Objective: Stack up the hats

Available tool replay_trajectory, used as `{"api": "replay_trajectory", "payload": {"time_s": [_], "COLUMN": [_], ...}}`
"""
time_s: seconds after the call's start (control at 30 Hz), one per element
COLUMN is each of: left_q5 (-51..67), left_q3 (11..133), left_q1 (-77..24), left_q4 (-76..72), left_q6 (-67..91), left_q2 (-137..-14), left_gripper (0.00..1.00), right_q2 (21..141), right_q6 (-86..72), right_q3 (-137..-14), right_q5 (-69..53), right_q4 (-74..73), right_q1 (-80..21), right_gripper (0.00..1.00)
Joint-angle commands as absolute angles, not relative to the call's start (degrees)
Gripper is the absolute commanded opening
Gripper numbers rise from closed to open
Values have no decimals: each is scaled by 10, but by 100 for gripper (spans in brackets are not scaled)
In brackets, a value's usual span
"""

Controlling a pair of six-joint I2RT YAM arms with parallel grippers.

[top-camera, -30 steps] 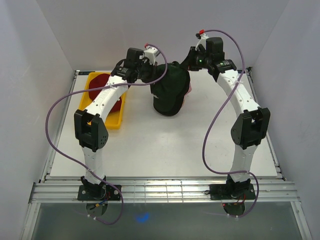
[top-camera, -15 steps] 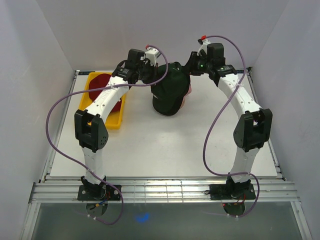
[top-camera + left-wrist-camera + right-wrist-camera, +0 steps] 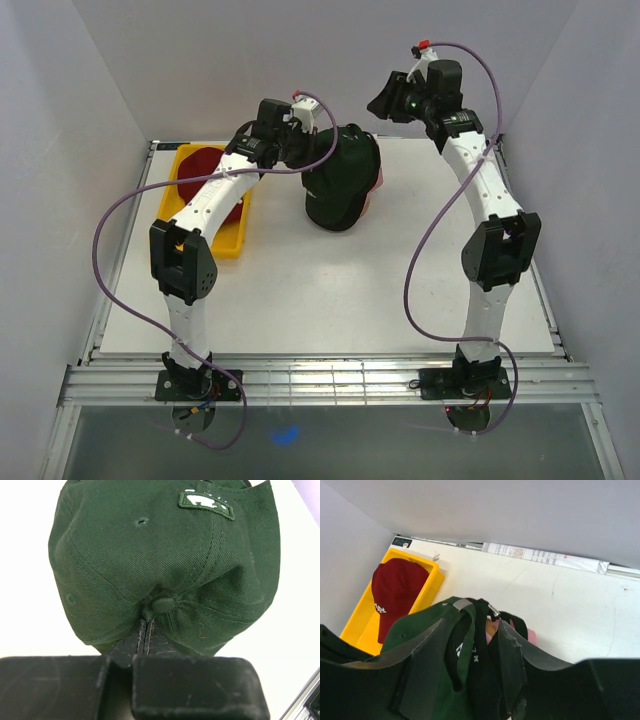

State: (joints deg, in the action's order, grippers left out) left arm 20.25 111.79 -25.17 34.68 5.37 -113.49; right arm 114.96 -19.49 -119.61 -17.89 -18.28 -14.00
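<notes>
The left gripper (image 3: pixel 144 632) is pressed together on a small fold of the dark green hat (image 3: pixel 165 555), right beside the crown button, and that narrow pinch is where trouble is most likely to start. The hat sits on top of the pile at the far middle of the worktop (image 3: pixel 330 290), draped over a black hat (image 3: pixel 479 675) with a sliver of the pink stand (image 3: pixel 531 636) showing beneath. If the arm backs off before the pinch is let go, the cloth would probably come with it and drag the green hat askew or off the pile. The fold also puckers the crown, so the hat may not seat squarely over the one below. The right gripper (image 3: pixel 384 102) hangs raised and well apart from the pile, its fingers spread and holding nothing, so nothing steadies the pile against a sideways tug. From the right wrist view the green hat's back strap and rear edge look loose and lifted, which could leave it tilted. A red hat (image 3: pixel 395 595) lies in the yellow tray (image 3: pixel 434 580), not yet stacked, and adding it to a crooked pile would risk sliding.
</notes>
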Motion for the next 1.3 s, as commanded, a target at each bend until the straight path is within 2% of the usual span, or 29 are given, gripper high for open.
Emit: {"api": "replay_trajectory", "payload": {"time_s": [0.0,0.37,0.63,0.77,0.83,0.97,1.27], "left_q5": [201,200,196,194,195,193,184], "left_q3": [1131,1150,1155,1159,1159,1157,1130], "left_q1": [-257,-262,-265,-265,-265,-265,-266], "left_q4": [359,368,372,374,374,376,360], "left_q6": [48,47,47,47,46,44,51], "left_q2": [-1098,-1103,-1107,-1107,-1107,-1105,-1093], "left_gripper": [0,0,0,0,0,0,0], "right_q2": [1192,1204,1191,1196,1194,1195,1181], "right_q6": [-197,-155,-143,-136,-134,-125,-98], "right_q3": [-1245,-1227,-1208,-1216,-1216,-1219,-1184], "right_q5": [-200,-209,-201,-194,-192,-183,-62], "right_q4": [-175,-179,-177,-189,-189,-195,-209], "right_q1": [-141,-160,-162,-164,-165,-169,-171], "right_gripper": [50,45,44,36,28,22,14]}}
